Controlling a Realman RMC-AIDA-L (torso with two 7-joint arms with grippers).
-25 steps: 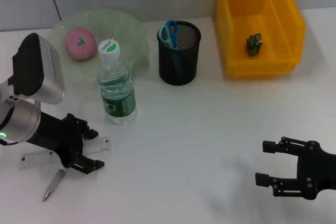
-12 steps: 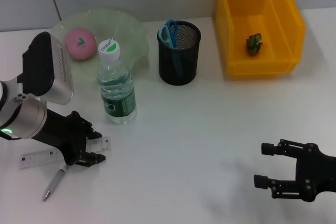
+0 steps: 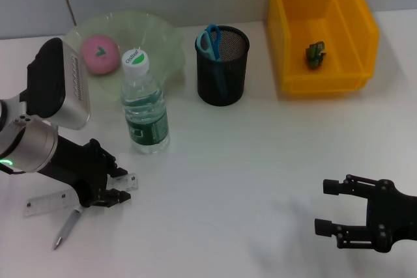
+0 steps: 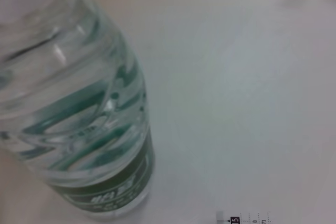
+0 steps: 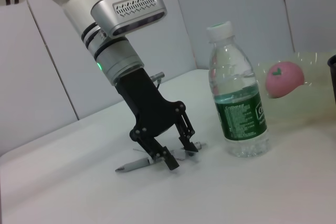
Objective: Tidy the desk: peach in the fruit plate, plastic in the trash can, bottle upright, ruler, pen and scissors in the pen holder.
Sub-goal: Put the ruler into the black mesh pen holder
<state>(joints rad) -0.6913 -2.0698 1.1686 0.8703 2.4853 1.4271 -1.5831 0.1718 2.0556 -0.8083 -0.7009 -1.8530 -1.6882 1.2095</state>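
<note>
My left gripper [image 3: 119, 185] is down on the desk in front of the bottle, its fingers closed across the right end of the clear ruler [image 3: 49, 202], which lies flat. The right wrist view shows that left gripper [image 5: 179, 153] over the ruler too. A grey pen [image 3: 65, 228] lies just in front of the ruler. The water bottle [image 3: 144, 105] stands upright. In the green fruit plate [image 3: 156, 37] sits the pink peach [image 3: 99, 53]. Blue scissors [image 3: 210, 40] stand in the black mesh pen holder [image 3: 223, 73]. A green plastic scrap [image 3: 316, 55] lies in the yellow bin [image 3: 365, 43]. Low at the front right, my right gripper [image 3: 327, 207] is open and empty.
The bottle [image 4: 79, 119] fills the left part of the left wrist view, with the ruler's [image 4: 244, 217] marked end at the frame edge. The pen [image 5: 139, 163] rests beside the left fingers. White desk stretches between the two arms; a grey wall stands behind.
The left gripper's fingers have narrowed onto the ruler's end, and the ruler's far end has shifted slightly. The right gripper has drifted a little toward the front edge.
</note>
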